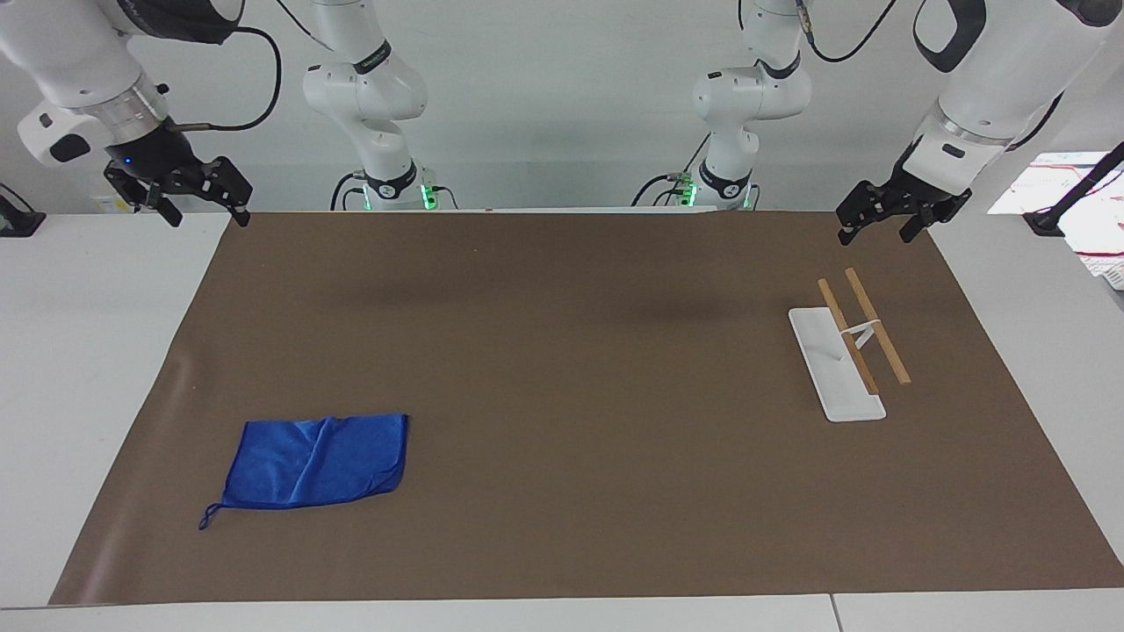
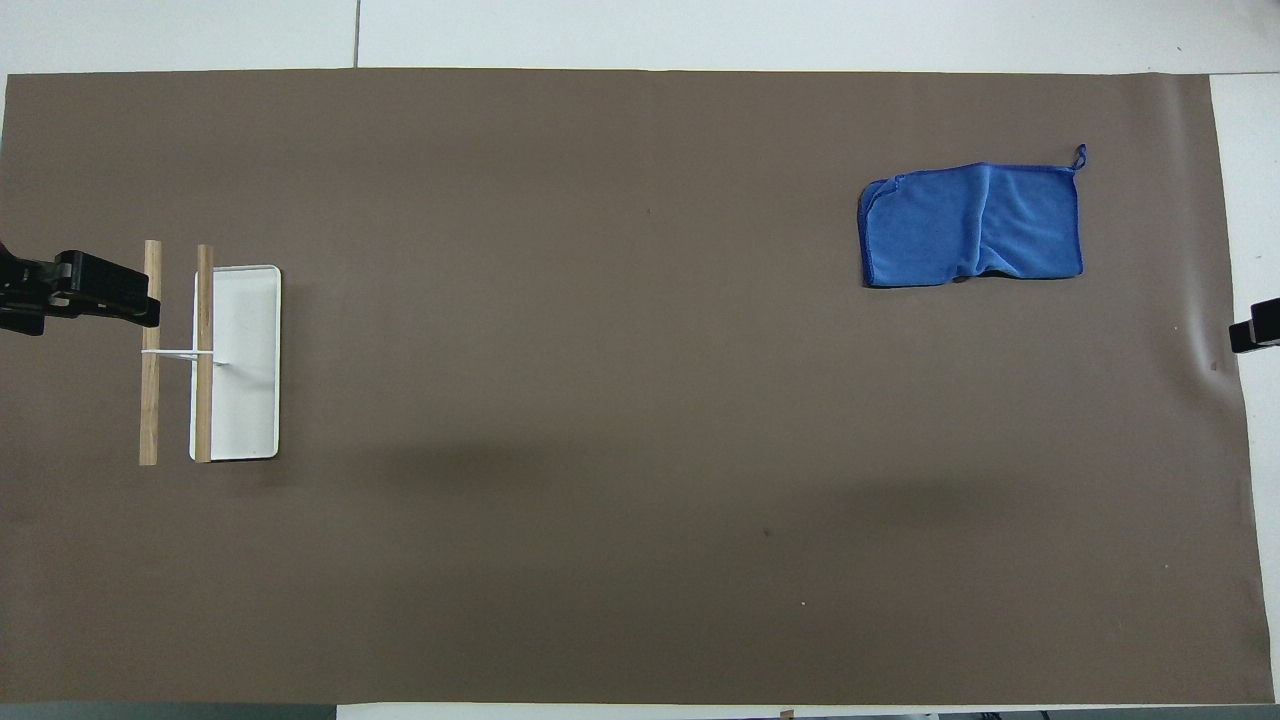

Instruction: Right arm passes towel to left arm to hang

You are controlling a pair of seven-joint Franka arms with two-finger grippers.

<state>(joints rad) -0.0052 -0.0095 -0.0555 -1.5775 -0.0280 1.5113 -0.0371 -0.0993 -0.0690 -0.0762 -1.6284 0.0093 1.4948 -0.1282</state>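
The towel [image 1: 313,462] lies flat on the brown mat [image 1: 562,395] toward the right arm's end, farther from the robots than the rack [image 1: 845,349]. Right gripper [image 1: 198,204] and left gripper [image 1: 885,219]: raised, jaws apart, holding nothing

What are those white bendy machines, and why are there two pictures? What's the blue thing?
Those are four robot arms. Each of the front two ends in a black gripper that pinches things like a hand would. One picture looks at the robots from across the table; the other looks down from above them, so everything seems flipped around.

The right gripper and the left gripper both hang in the air at the edges of the brown mat, jaws open, holding nothing.

The blue thing is a towel, lying flat at the right arm's end. At the left arm's end stands a small rack: a white base with two wooden bars for hanging the towel.
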